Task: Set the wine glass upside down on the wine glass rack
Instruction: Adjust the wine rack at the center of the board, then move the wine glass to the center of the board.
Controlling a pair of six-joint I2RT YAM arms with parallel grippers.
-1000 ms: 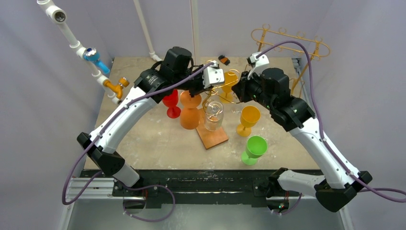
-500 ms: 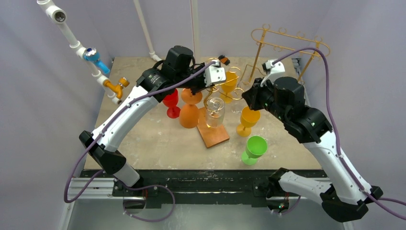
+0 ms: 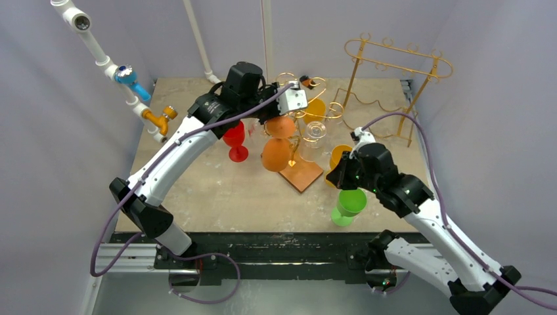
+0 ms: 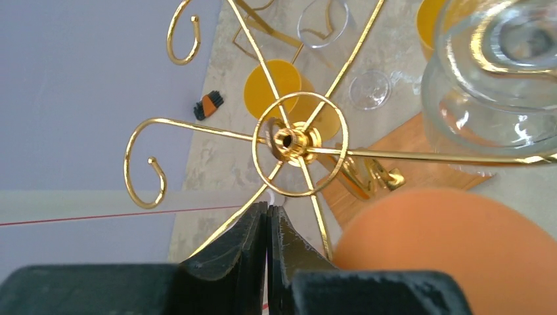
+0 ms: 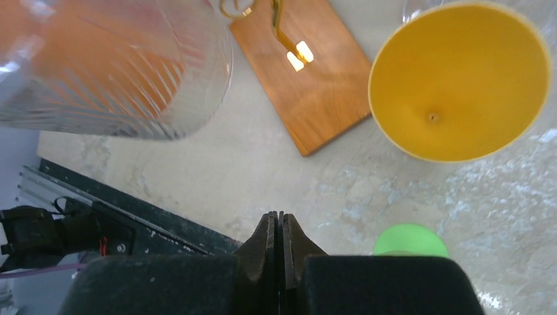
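Tabletop seen from above, L to R. A red glass [image 3: 234, 139] stands upright on the mottled beige table [image 3: 217, 190]; it looks like matte plastic. The left gripper [image 4: 268, 213] is above the gold wire rack [image 4: 287, 138] with its jaws pressed together. A thin rack arm runs right past the tip, but can't tell if it's pinched.

The rack has curled wire hooks radiating from a small hub on a flat wooden base [image 3: 303, 176]. An orange glass [image 3: 276, 154], rounded and opaque, hangs from it bowl-down. Beside that, the clear wine glass [image 4: 499, 98] also appears to hang bowl-down from a hook. Its ribbed bowl is thin, see-through and shiny.

Judgement: real glass, so light, stiff, slick and breakable. Best grip is the stem, w/ gentle squeeze, not the bowl.

A yellow glass [image 5: 460, 79] stands upright, mouth open to the camera. The right gripper [image 5: 280, 220] is closed on nothing, hovering over bare table between the yellow glass and a green glass [image 3: 350, 202]. A second gold rack [image 3: 397, 62] stands at the back right.
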